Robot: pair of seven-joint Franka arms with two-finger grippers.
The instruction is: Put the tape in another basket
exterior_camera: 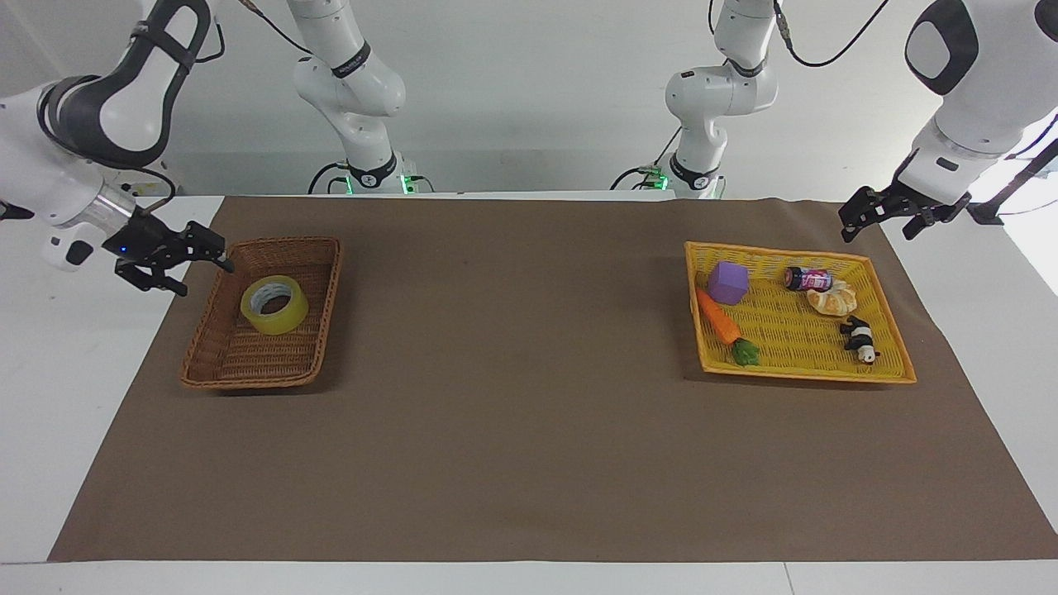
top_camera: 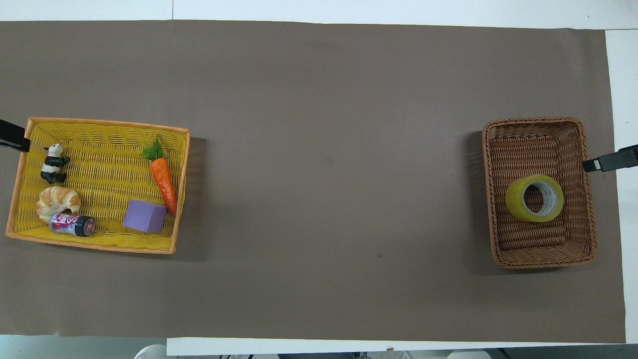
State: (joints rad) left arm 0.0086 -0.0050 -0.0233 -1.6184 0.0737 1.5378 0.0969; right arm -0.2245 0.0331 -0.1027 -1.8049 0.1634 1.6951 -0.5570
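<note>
The tape (exterior_camera: 285, 318) lies free in the brown wicker basket (exterior_camera: 248, 382), slightly tilted, in the half nearer the robots. In the overhead view the tape (top_camera: 516, 202) sits in the basket (top_camera: 543, 262) the same way. My right gripper (exterior_camera: 204, 278) is open and empty, raised just outside the basket's rim at the right arm's end of the table. One of its fingers (top_camera: 605, 162) shows in the overhead view. My left gripper (exterior_camera: 876, 227) is open and empty, waiting in the air by the yellow tray's corner farthest from the robots.
The yellow flat tray (exterior_camera: 806, 373) at the left arm's end holds a purple cube (exterior_camera: 727, 283), a carrot (exterior_camera: 717, 317), a small can (exterior_camera: 806, 278), a croissant (exterior_camera: 833, 299) and a panda figure (exterior_camera: 860, 337). A brown mat (exterior_camera: 512, 413) covers the table.
</note>
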